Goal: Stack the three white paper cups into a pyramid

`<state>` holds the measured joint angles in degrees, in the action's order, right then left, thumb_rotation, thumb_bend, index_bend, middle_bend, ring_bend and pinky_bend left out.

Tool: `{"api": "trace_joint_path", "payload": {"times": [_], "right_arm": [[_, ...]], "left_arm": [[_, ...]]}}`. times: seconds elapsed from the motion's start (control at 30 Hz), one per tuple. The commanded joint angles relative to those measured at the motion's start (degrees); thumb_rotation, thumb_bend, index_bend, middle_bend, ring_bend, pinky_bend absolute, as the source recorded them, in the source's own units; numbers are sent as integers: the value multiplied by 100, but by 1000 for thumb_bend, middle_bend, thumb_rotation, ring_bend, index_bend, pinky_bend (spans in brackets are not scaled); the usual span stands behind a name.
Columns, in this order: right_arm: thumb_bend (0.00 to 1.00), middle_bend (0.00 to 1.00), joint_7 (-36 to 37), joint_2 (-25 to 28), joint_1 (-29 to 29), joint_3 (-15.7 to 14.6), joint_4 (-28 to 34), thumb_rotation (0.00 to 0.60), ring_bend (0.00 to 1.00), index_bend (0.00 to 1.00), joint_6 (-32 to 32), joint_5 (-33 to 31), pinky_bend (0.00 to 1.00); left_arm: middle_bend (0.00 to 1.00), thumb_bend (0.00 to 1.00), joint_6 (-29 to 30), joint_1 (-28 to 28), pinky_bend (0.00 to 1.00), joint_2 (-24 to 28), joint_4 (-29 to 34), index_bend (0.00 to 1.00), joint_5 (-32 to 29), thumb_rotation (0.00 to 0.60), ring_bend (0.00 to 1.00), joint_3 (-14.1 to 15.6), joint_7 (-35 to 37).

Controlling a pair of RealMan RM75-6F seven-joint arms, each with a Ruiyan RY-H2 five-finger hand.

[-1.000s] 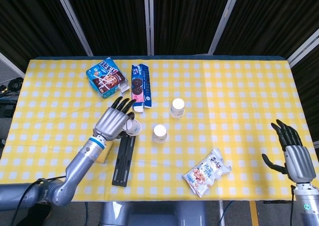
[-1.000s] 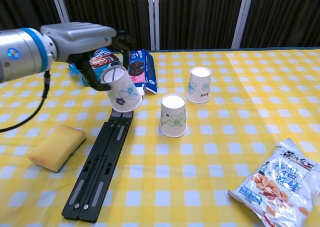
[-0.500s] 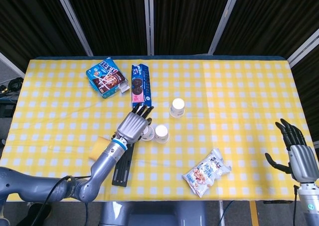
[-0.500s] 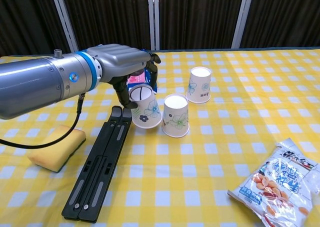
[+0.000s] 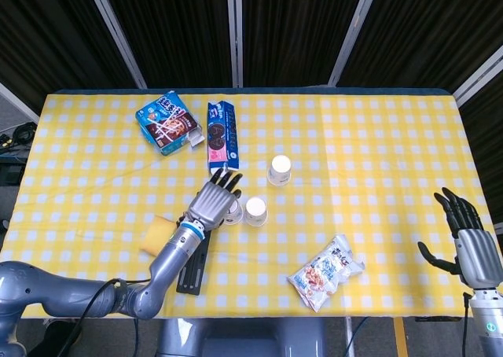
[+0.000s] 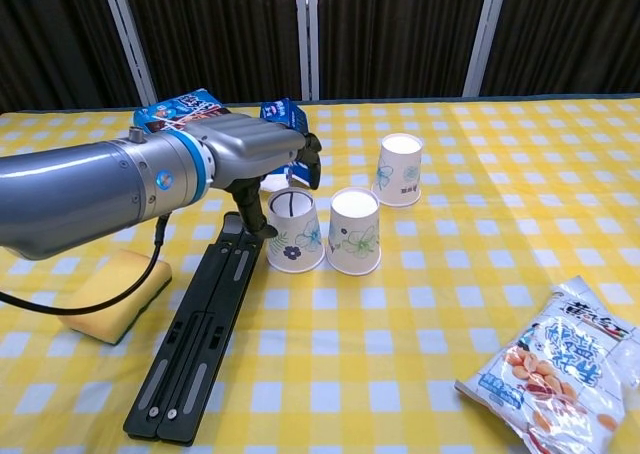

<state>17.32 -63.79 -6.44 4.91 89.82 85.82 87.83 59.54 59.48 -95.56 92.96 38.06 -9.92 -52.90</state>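
Note:
Three white paper cups with flower prints stand upside down on the yellow checked table. My left hand (image 6: 255, 154) grips the leftmost cup (image 6: 292, 232) from above and behind, thumb on its left side; the cup rests on the cloth, touching or nearly touching the second cup (image 6: 354, 231). The third cup (image 6: 398, 170) stands apart, further back and right. From the head view the left hand (image 5: 212, 201) covers most of the held cup (image 5: 233, 210), beside the second cup (image 5: 255, 211). My right hand (image 5: 471, 247) hovers open off the table's front right corner.
A black folded stand (image 6: 200, 329) lies just left of the held cup, with a yellow sponge (image 6: 110, 294) beyond it. A snack bag (image 6: 560, 364) sits at the front right. Two blue cookie boxes (image 5: 167, 123) (image 5: 218, 134) lie at the back left.
My left hand carried the cup right and down, turning it from tilted to standing mouth-down beside the second cup. The right hand rose slightly at first and now holds still.

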Motion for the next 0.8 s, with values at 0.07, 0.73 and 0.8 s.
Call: {"api": "trace_joint_path", "payload": {"times": [0.07, 0.73, 0.8], "right_arm": [[197, 0, -24, -11, -6, -4, -2, 600, 0, 0, -19, -8, 0], [197, 0, -824, -258, -84, -61, 67, 600, 0, 0, -209, -52, 0], [197, 0, -938, -300, -98, -60, 63, 600, 0, 0, -249, -86, 0]], "left_arm": [[0, 272, 55, -24, 0, 31, 35, 82, 5, 600, 0, 51, 30], [0, 265, 2372, -2172, 0, 1619, 1107, 0, 2449, 600, 0, 1411, 1893], [0, 265, 2705, -2491, 0, 1748, 1034, 0, 2691, 600, 0, 1579, 2113]]}}
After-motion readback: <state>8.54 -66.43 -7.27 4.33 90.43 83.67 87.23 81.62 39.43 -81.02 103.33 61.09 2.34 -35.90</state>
